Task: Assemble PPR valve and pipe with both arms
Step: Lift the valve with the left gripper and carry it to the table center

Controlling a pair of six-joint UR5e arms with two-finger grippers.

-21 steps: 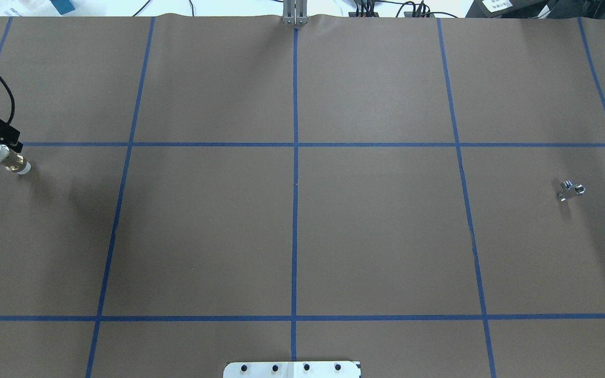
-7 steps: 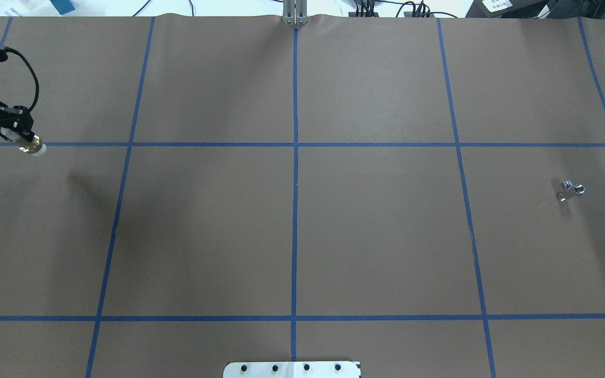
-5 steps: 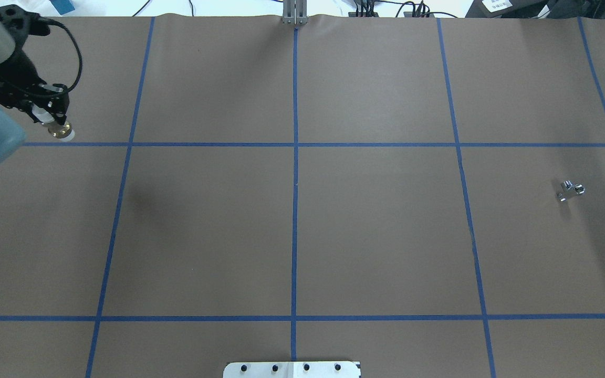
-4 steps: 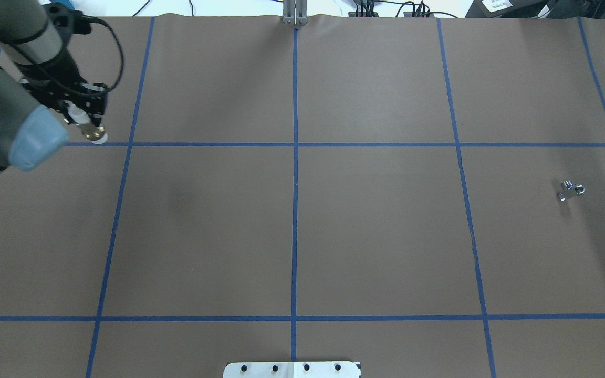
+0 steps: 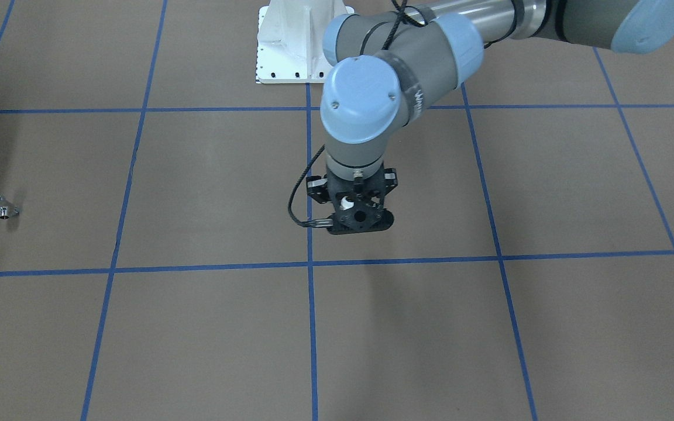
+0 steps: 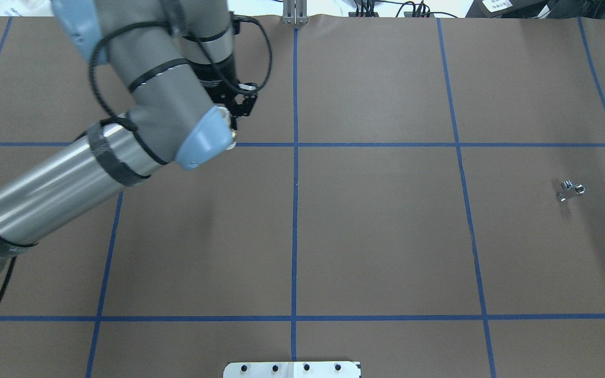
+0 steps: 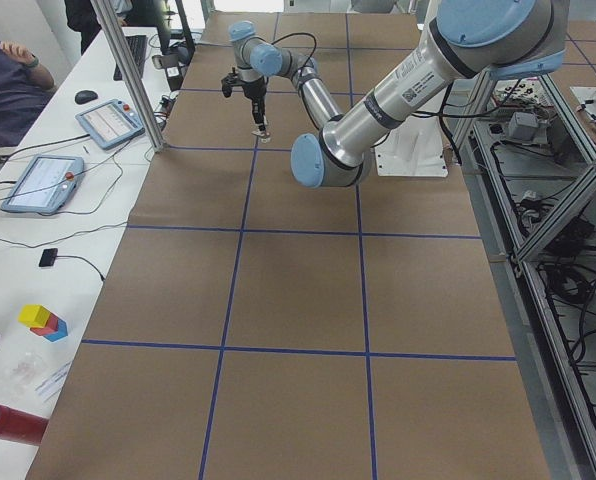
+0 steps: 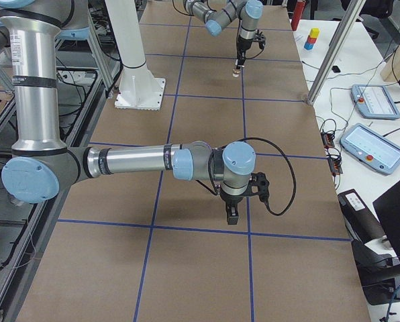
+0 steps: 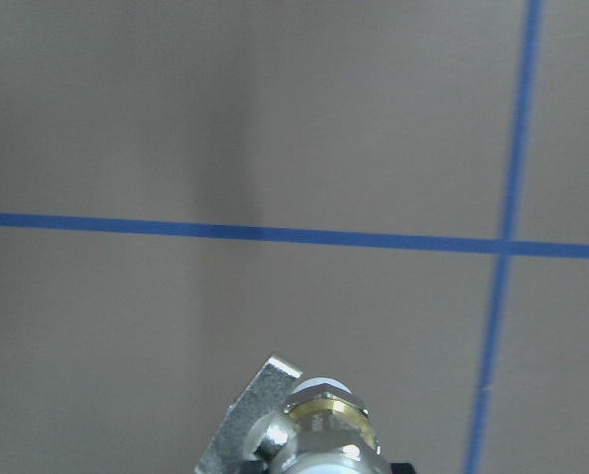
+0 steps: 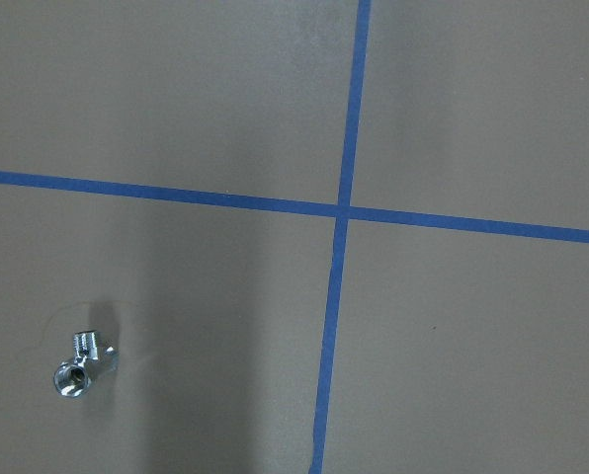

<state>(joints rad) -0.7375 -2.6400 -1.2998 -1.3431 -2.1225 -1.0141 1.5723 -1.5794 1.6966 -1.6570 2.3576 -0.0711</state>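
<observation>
My left gripper (image 6: 233, 125) is shut on the PPR valve (image 6: 234, 135) and holds it above the table, just left of the centre line. The front view shows the gripper (image 5: 358, 219) pointing down with the valve's white end (image 5: 346, 203) between the fingers. The left wrist view shows the valve's brass ring and white tip (image 9: 324, 430) and its silvery lever (image 9: 250, 425). The chrome pipe (image 6: 571, 190) lies alone on the table at the far right; it also shows in the front view (image 5: 2, 207) and the right wrist view (image 10: 80, 363). My right gripper (image 8: 231, 213) hangs above the table; I cannot tell whether it is open or shut.
Brown paper with a blue tape grid (image 6: 295, 210) covers the table. The white pedestal base (image 5: 296, 41) stands at the robot's edge. A metal post (image 6: 294, 13) stands at the far edge. Operators' desks with tablets (image 8: 374, 100) lie beyond it.
My left arm has lifted the valve from the far left edge and carried it right, to near the centre line. The pipe has not moved.
</observation>
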